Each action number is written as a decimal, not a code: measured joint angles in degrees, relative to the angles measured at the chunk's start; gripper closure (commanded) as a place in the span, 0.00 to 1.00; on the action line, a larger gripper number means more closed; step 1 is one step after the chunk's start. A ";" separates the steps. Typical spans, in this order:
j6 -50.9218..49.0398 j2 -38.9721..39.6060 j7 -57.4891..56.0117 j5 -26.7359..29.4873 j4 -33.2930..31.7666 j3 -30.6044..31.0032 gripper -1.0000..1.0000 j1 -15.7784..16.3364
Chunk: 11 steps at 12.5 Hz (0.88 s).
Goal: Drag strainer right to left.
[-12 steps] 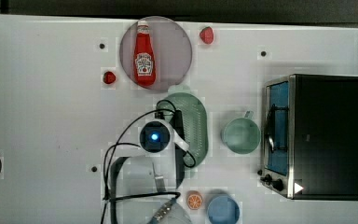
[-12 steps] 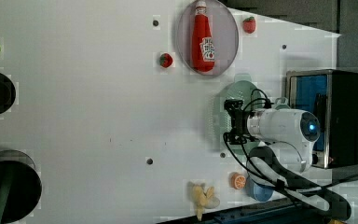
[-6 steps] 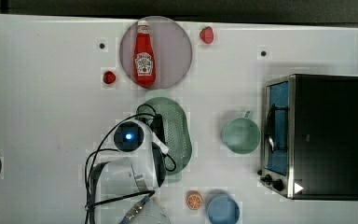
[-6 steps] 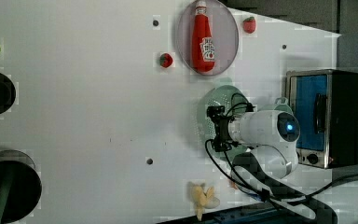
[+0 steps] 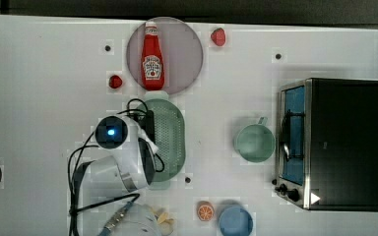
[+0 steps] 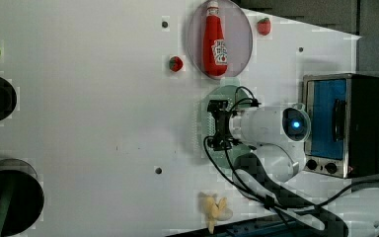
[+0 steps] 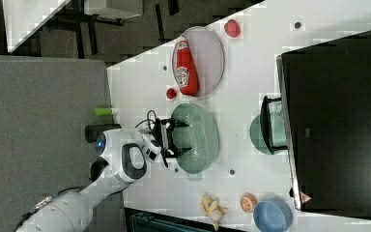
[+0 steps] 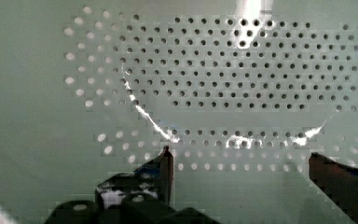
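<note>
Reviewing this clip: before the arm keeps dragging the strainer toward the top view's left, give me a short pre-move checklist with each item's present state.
1. Gripper open, fingers spread inside the strainer: ok.
2. Fingers pressing the strainer's floor or wall: cannot tell.
3. Table bare along the path to the top view's left: ok.
4. Small red strawberry lies beyond the strainer's end, off the straight line: ok.
5. Plate with the ketchup bottle sits close to the strainer's end tab; touching or apart: cannot tell.
6. Green cup stands apart on the top view's right: ok.

White table (image 5: 39, 73): strainer (image 5: 170, 132), cup (image 5: 254, 143), oven (image 5: 344, 142).
</note>
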 measured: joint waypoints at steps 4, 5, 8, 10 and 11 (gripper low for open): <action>-1.57 2.27 6.43 -0.78 2.57 1.63 0.00 3.43; -1.45 3.50 6.99 -1.86 3.80 2.56 0.00 3.94; -4.14 5.78 8.06 -0.40 7.61 2.78 0.00 7.68; -4.87 6.56 8.56 3.46 10.07 2.71 0.00 9.68; -5.82 6.70 8.56 4.50 11.30 2.88 0.00 10.32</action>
